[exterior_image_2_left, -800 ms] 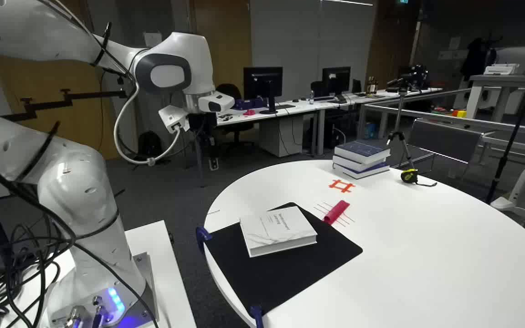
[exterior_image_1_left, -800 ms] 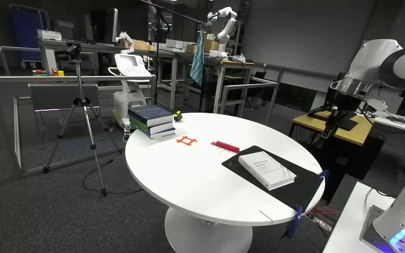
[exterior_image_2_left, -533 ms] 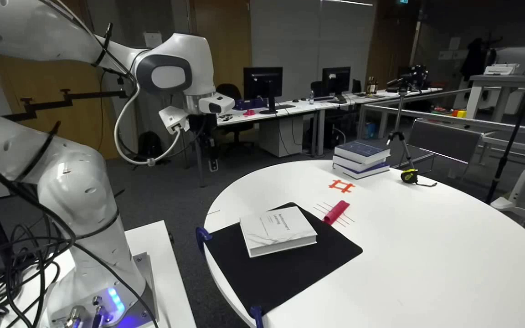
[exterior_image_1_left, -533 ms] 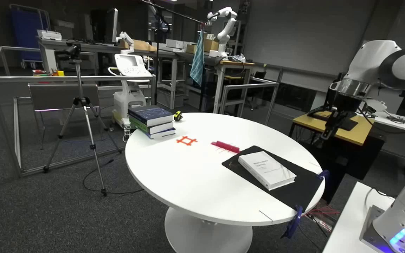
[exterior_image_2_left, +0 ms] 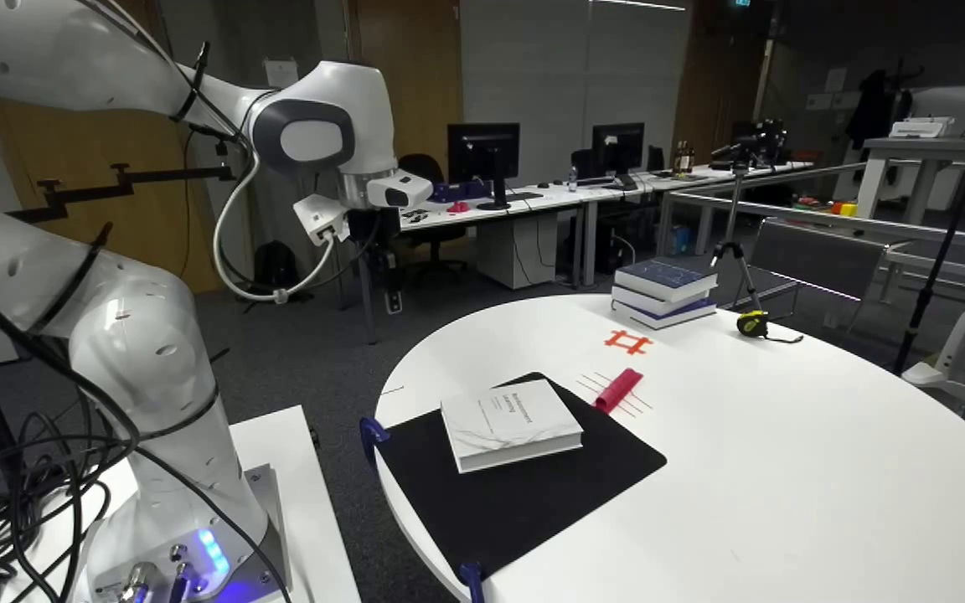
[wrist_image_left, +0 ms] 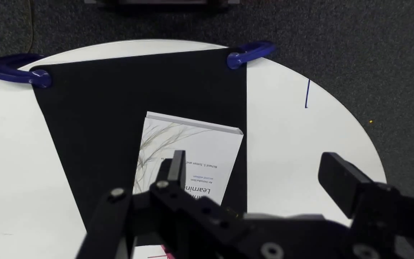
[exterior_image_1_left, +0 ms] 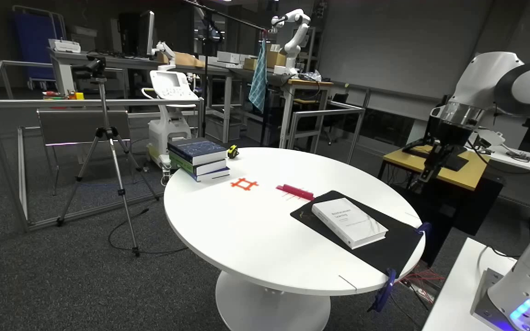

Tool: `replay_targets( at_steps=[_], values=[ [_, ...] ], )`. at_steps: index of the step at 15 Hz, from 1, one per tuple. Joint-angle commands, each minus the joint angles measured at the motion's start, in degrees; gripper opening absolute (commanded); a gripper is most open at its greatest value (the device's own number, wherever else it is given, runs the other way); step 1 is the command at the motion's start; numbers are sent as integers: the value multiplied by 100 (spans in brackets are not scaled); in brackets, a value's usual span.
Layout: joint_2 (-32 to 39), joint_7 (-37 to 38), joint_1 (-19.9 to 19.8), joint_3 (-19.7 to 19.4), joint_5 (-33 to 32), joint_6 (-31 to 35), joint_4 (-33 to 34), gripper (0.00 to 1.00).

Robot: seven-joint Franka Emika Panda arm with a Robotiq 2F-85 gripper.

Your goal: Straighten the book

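Note:
The white book [exterior_image_1_left: 350, 223] lies flat on the black sheet [exterior_image_1_left: 396, 239], and both also show in the other exterior picture, where the book [exterior_image_2_left: 512, 423] is turned at an angle to the sheet's edges [exterior_image_2_left: 516, 511]. In the wrist view the book [wrist_image_left: 192, 147] sits askew, one corner close to the sheet's right edge [wrist_image_left: 95, 108]. My gripper [wrist_image_left: 257, 172] is open with nothing between its fingers. One finger hides part of the book. In both exterior views the gripper [exterior_image_1_left: 419, 179] [exterior_image_2_left: 393, 301] hangs in the air, above and apart from the book.
Two blue clamps [wrist_image_left: 241, 57] [wrist_image_left: 16, 72] hold the sheet at the round white table's edge [exterior_image_1_left: 246, 239]. A pink-red roll [exterior_image_2_left: 619, 389], orange tape marks [exterior_image_2_left: 628, 342], a stack of books [exterior_image_2_left: 665, 289] and a yellow tape measure [exterior_image_2_left: 752, 323] are farther off.
My arm has shifted only very slightly. The book, the sheet and the other things have not moved.

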Motion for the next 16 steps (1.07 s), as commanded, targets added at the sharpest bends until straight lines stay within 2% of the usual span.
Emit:
replay_targets(
  at_steps=[1, 3, 6, 10, 16],
  values=[
    [228, 78, 220, 186, 329, 427, 23, 100],
    [422, 120, 405, 322, 576, 766, 27, 100],
    [911, 127, 659, 550, 878, 1718, 30, 100],
    [1830, 29, 900, 733, 842, 2981, 28, 100],
    [3317, 45, 918, 808, 599, 3664, 193, 100]
  ],
)
